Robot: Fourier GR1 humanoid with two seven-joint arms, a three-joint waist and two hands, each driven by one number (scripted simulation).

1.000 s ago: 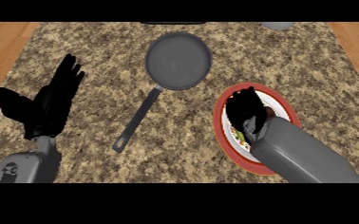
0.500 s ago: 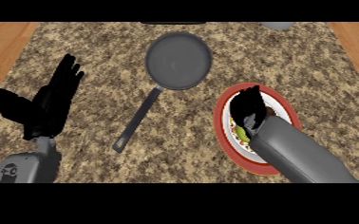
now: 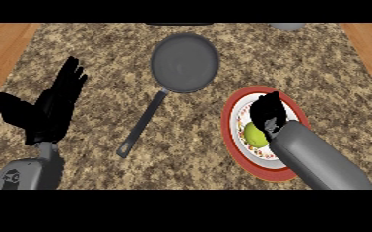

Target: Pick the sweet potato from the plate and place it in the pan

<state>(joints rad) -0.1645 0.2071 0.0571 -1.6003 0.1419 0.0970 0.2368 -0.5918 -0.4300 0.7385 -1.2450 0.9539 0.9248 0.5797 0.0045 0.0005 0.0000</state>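
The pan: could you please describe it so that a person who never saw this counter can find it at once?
On the speckled stone counter, look at the middle near the far edge. The pan lies there, dark grey and round, with a long black handle running toward the near left. Unlike the red-rimmed plate to its right, where the right hand is, it holds nothing.

One pan (image 3: 184,62), one plate (image 3: 236,142), one yellow-green item (image 3: 255,133) and two hands (image 3: 54,98) (image 3: 267,113) are seen on the counter (image 3: 109,44)
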